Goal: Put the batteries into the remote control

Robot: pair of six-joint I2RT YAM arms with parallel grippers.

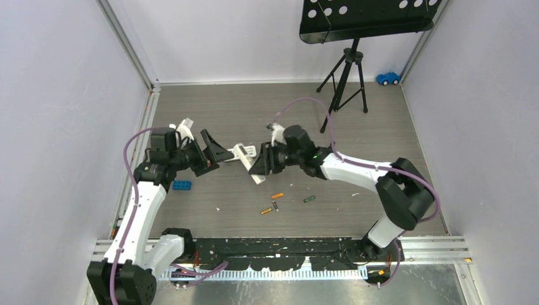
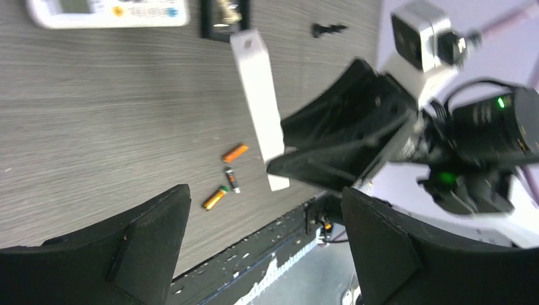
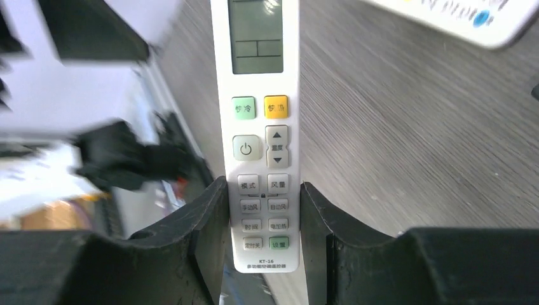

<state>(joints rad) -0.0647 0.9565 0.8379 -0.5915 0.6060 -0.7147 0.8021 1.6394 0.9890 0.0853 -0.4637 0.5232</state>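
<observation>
Your left end effector [image 1: 213,152] hangs spread apart just beside the remote control [image 3: 260,95]. Your right end effector [image 3: 262,235] clamps it only at its button end, so it may pivot or slip. The batteries [image 1: 277,196] lie on the surface [image 1: 210,108].

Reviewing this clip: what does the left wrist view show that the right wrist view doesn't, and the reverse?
Only the left wrist view: three batteries lying loose on the table, a black peg, and the plain back of the remote control. Only the right wrist view: its buttoned front and screen, with the right gripper shut on its lower end. Both: the held remote control and the shorter white remote on the table.
</observation>
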